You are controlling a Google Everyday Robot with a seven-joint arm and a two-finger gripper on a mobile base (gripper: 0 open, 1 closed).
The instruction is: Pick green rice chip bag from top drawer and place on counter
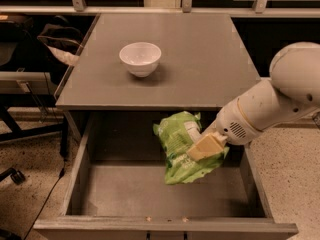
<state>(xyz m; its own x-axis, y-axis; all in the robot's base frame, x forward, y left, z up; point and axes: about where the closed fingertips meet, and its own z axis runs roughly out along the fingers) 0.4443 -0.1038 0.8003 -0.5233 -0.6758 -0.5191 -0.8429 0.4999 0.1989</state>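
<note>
Bag first: the green rice chip bag [181,149] hangs crumpled inside the open top drawer [79,181], in the right half of the drawer and toward its back. Its white label panel faces up and to the right. The top of the bag reaches up into the dark opening at the drawer's back. Its lower edge shows against the drawer's grey bottom, and whether it touches that bottom cannot be told.

The gripper [196,153] is clenched on the bag's right side, its cream fingers [210,144] pressed into the crinkled foil near the label. It reaches into the drawer from the drawer's right, pointing down and left. The white arm [272,101] behind it rises over the drawer's right wall and bulks large above the right rear corner.

The drawer is pulled well out, its thick front rim nearest the camera, and most of its bottom left of the bag is bare grey wood.

The counter [200,49] lies above and behind the drawer. A white bowl [140,58] stands upright on it, left of the drawer's midline and well apart from the bag.

Speckled floor [292,184] shows to the drawer's right, and dark furniture with a caster wheel [15,176] stands to its left.
</note>
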